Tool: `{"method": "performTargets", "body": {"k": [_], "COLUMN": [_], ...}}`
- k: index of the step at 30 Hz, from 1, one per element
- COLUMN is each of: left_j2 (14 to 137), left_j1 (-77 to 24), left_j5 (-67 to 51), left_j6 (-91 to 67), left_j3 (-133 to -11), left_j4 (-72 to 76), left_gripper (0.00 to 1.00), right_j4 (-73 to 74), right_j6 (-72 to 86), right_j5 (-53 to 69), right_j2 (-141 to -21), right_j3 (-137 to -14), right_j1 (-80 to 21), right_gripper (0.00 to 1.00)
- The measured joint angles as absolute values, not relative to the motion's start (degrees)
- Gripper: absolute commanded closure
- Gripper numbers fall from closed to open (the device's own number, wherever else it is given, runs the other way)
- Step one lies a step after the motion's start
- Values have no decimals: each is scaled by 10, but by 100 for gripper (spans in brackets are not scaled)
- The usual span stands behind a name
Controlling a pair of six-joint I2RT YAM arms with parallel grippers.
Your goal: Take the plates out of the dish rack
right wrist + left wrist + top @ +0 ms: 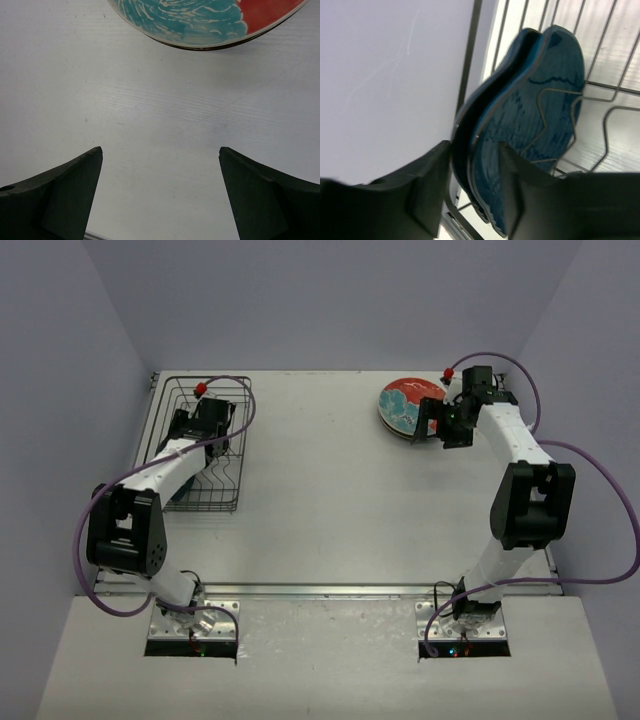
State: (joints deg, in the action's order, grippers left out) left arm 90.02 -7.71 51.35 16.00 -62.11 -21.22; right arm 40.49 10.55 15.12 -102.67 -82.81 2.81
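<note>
Left pincer (474,150) astride blue plate (535,110), standing edgewise

Pretty obviously a robotics lab setup, not anybody's kitchen. You've got a plain white table (320,510) boxed in on three sides by blank pale lavender walls (330,300), like a little test cell. Two robot arms (150,480) are bolted onto metal mounting plates (225,612) at the near edge, with purple cables (600,540) looping all over. The only homey bits are a wire dish rack (235,455) and some plates (400,405).
</note>
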Motion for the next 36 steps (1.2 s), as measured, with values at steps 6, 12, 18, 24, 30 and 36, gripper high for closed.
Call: {"method": "performTargets", "body": {"k": [6,12,18,24,30,36], "left_j2": [900,900,903,909,918,922], "left_j1": [-108,-120,-118,-103,-88,-81], "left_j5": [528,542,547,546,538,537], "left_j6": [162,164,164,167,167,176], "left_j3": [-610,-610,-610,-610,-610,-609], "left_j4": [-214,-214,-213,-212,-211,-203], "left_gripper": [56,57,57,62,63,64], "right_j4": [403,400,397,395,395,395], "right_j6": [105,105,105,105,105,105], "right_j5": [155,156,165,169,172,172], "right_j2": [-1027,-1027,-1026,-1025,-1025,-1025], "right_j3": [-820,-812,-810,-805,-805,-805], "right_j1": [28,29,33,44,46,46], "right_gripper": [1,1,1,1,1,1]}}
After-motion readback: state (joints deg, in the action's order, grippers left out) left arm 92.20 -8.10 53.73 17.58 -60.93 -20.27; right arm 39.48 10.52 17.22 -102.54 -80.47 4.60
